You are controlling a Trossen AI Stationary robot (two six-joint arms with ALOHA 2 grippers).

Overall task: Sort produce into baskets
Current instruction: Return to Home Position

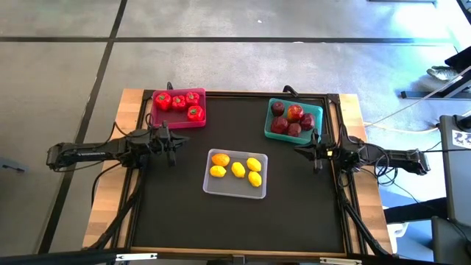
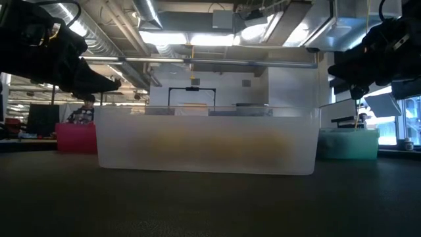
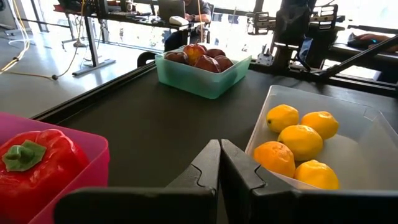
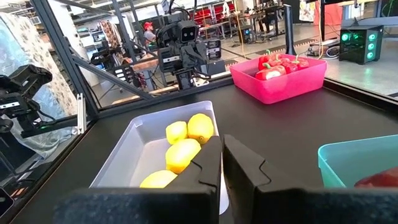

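Nothing loose on the mat (image 1: 176, 199). Peppers (image 1: 179, 100) in the pink tray (image 1: 171, 119), far left. Four lemons (image 1: 238, 169) and an orange in the white tray (image 1: 210, 188), centre. Apples (image 1: 293, 120) in the teal tray (image 1: 315, 109), far right.

Left gripper (image 1: 171, 141) is just beside the pink tray, fingers pressed together, empty. Right gripper (image 1: 300, 149) is near the teal tray, likewise closed on nothing.

Handling, judged: toy pieces look light, rigid and smooth, so likely to slip or roll. Take lemons across the short axis, peppers across the body and not the stem, apples at the widest part.

Obstructions: tray walls and tightly packed neighbours crowd any regrasp. The mat between the trays is open for retreat.
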